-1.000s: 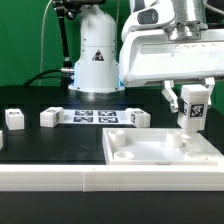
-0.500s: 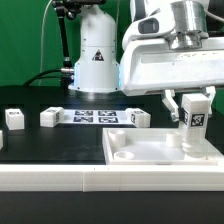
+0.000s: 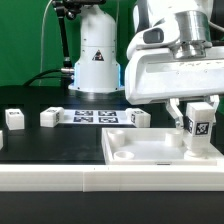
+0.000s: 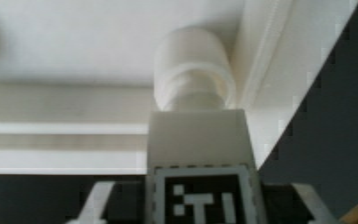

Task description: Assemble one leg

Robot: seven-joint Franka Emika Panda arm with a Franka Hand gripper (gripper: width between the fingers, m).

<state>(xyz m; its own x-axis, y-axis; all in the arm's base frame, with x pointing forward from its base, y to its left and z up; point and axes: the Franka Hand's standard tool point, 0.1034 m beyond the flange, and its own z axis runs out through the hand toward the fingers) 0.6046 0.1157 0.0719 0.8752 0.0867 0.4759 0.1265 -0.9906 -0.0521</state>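
One white leg (image 3: 200,128) with a black-and-white tag stands upright, pinched from both sides by the fingers (image 3: 181,109). It is over the back corner of the big white square panel (image 3: 150,152), on the exterior view's right. Its round end (image 4: 194,70) points at that corner, but I cannot tell if they touch. Four more small white posts (image 3: 50,117) sit on the black bench (image 3: 60,145), near the marker board (image 3: 95,116).

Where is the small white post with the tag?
The post is at the exterior view's right, held in the claw, over the right corner of the white panel.
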